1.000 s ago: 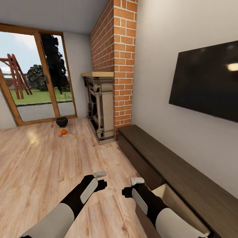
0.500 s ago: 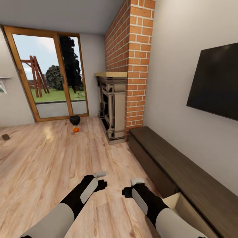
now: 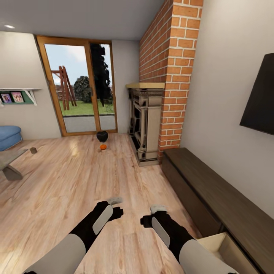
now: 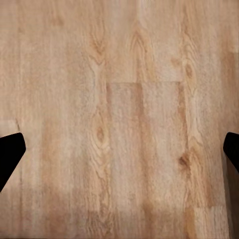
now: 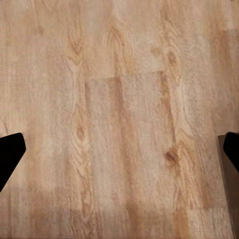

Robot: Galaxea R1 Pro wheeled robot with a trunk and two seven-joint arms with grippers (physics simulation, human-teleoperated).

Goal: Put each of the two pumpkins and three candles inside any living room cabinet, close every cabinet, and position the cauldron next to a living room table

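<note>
Orange is the giveaway: one pumpkin (image 3: 103, 146) sits on the wood floor (image 3: 68, 182) way across the room, touching or just in front of the black cauldron (image 3: 101, 136) by the glass door (image 3: 82, 95). Both lie straight ahead and a bit left of the arms, well apart from either gripper, so I'd guess the left gripper (image 3: 115, 200) is marginally nearer, though the base has to roll there first. Left and right gripper (image 3: 158, 209) are both spread wide and empty, with just dark fingertips (image 4: 10, 154) at the edges over bare planks in the wrist views. The dark cabinet (image 3: 213, 194) runs along the right wall with one drawer (image 3: 219, 243) pulled out, cut off at the frame edge. The grey table (image 3: 9, 160) pokes in at far left, mostly cropped. A small brownish thing (image 3: 33, 150) sits near it, too tiny to identify.
</note>
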